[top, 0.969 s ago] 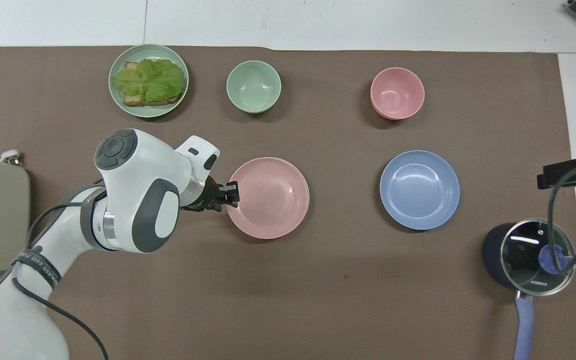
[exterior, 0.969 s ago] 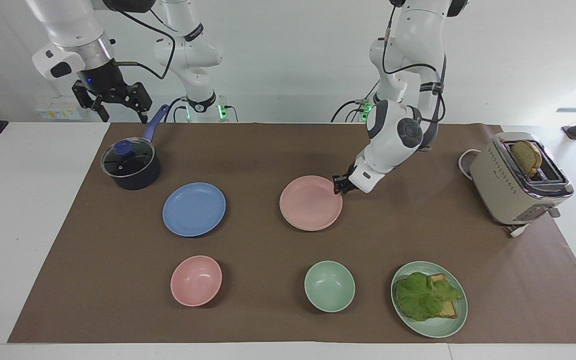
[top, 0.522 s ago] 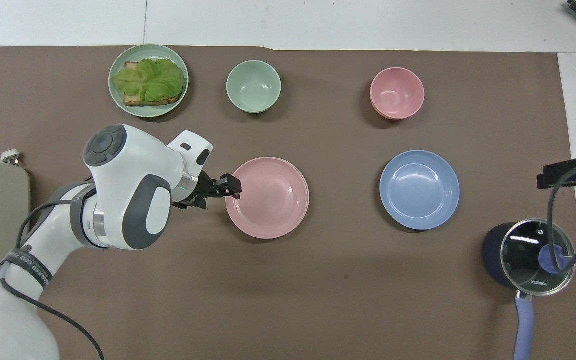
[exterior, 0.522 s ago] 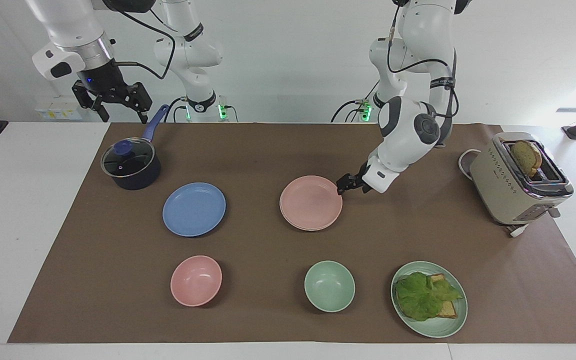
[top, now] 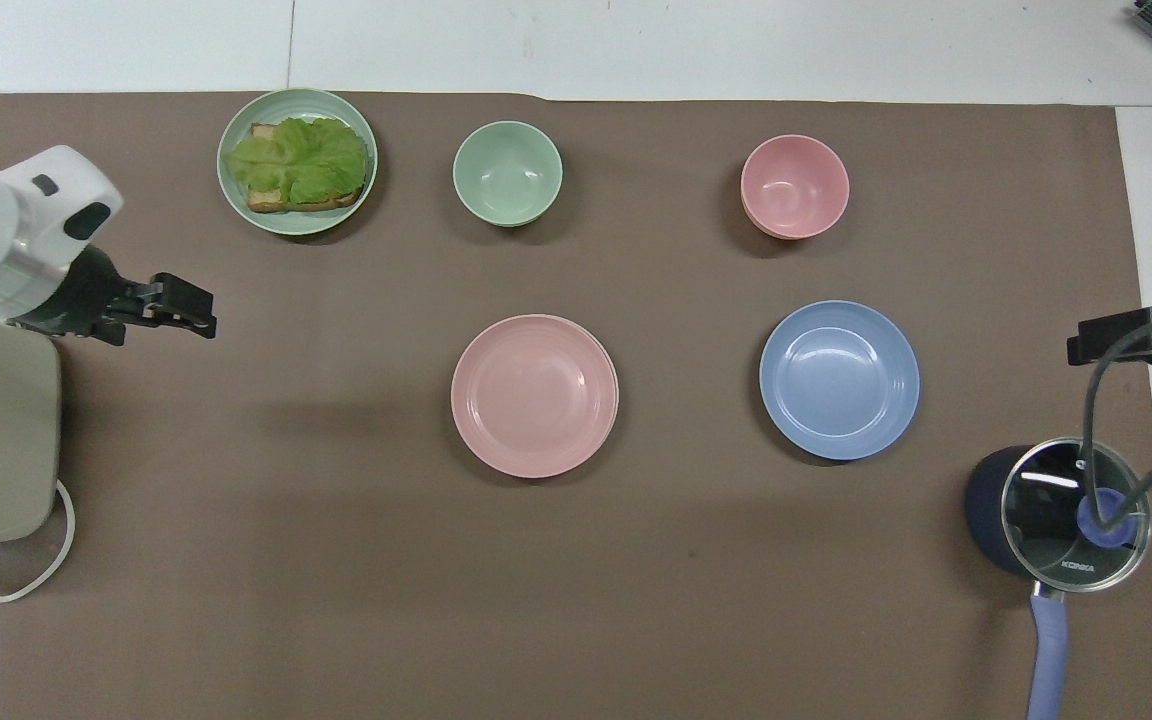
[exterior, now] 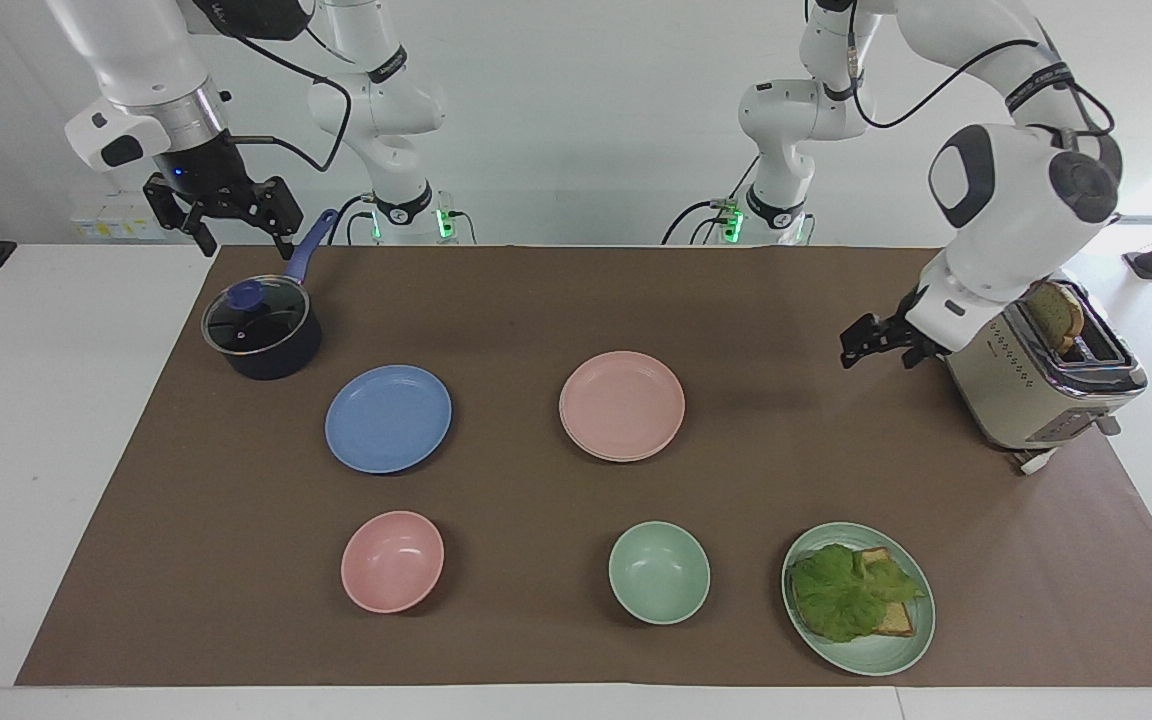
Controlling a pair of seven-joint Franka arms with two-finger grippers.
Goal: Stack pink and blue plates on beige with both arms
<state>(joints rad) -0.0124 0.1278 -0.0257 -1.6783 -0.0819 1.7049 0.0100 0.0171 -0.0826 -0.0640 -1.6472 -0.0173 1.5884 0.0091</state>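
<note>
Left arm arches high from its base, elbow up, forearm angling down toward its own end of the table. Left gripper (exterior: 861, 342) hangs low in the air, fingers apart, holding nothing. Right arm waits upright, wrist pointing straight down, right gripper (exterior: 236, 222) raised, jaws wide and empty.

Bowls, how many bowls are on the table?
2. The pink bowl sits farther from the robots than the blue plate. The green bowl sits between the pink bowl and the lettuce plate. None looks hidden, though the pot is covered by a lid.
</note>
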